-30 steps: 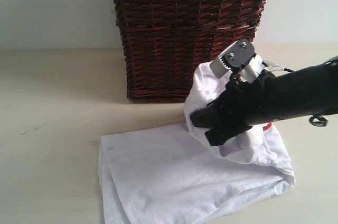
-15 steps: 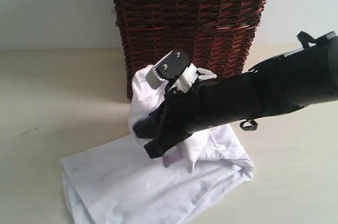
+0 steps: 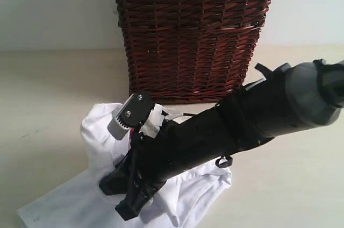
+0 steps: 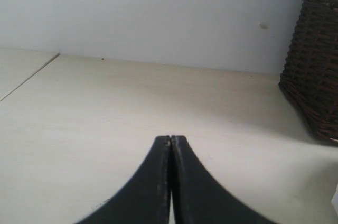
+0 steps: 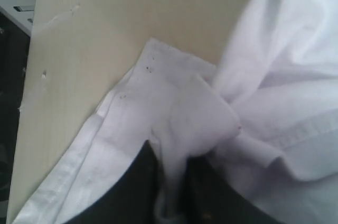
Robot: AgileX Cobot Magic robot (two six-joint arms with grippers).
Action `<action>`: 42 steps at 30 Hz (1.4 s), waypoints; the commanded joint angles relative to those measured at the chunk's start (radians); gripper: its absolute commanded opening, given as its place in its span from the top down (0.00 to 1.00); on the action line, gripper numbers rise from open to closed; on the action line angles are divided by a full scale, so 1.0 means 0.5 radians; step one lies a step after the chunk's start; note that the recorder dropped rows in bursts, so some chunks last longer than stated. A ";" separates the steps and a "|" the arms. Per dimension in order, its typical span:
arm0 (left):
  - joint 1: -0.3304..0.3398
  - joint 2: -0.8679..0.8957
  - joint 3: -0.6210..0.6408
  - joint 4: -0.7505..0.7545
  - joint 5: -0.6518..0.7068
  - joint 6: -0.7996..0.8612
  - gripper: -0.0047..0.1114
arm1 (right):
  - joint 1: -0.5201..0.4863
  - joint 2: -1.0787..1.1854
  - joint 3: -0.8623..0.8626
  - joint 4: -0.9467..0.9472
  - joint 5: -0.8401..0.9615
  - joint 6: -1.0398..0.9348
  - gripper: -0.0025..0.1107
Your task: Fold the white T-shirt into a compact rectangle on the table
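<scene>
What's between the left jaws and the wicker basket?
Only bare table, shown in the left wrist view, up to the wicker basket.

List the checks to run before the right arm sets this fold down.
1. Right end effector grips the shirt: ok, cloth is pinched in its jaws.
2. Left end effector out of the way: ok, shut, empty, over bare table.
3. Shirt lying as a flat rectangle: not ok, it is bunched under the arm.
4. Edges of the lower layer lined up: cannot tell, the arm hides them.
5. Arm clear of the basket: cannot tell from this angle.
</scene>
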 commanded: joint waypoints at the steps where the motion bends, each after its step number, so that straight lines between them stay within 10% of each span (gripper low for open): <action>1: 0.005 -0.009 -0.002 0.005 0.006 -0.009 0.96 | 0.016 0.053 -0.011 0.006 0.075 -0.018 0.94; 19: 0.005 -0.009 -0.002 0.005 0.006 -0.009 0.96 | 0.162 0.003 -0.019 0.156 0.280 -0.118 0.42; 23: 0.005 -0.009 -0.002 0.005 0.006 -0.009 0.96 | 0.139 -0.182 -0.062 0.156 0.000 -0.294 0.45; 26: 0.005 -0.009 -0.002 0.005 0.006 -0.009 0.96 | 0.118 -0.150 -0.074 0.125 -1.075 -0.318 0.70; 29: 0.005 -0.009 -0.002 0.005 0.006 -0.009 0.96 | 0.015 0.067 -0.074 0.125 -1.242 -0.401 0.98; 42: 0.005 -0.009 -0.002 0.005 0.006 -0.009 0.96 | -0.187 0.080 -0.068 0.156 -1.311 -0.087 0.98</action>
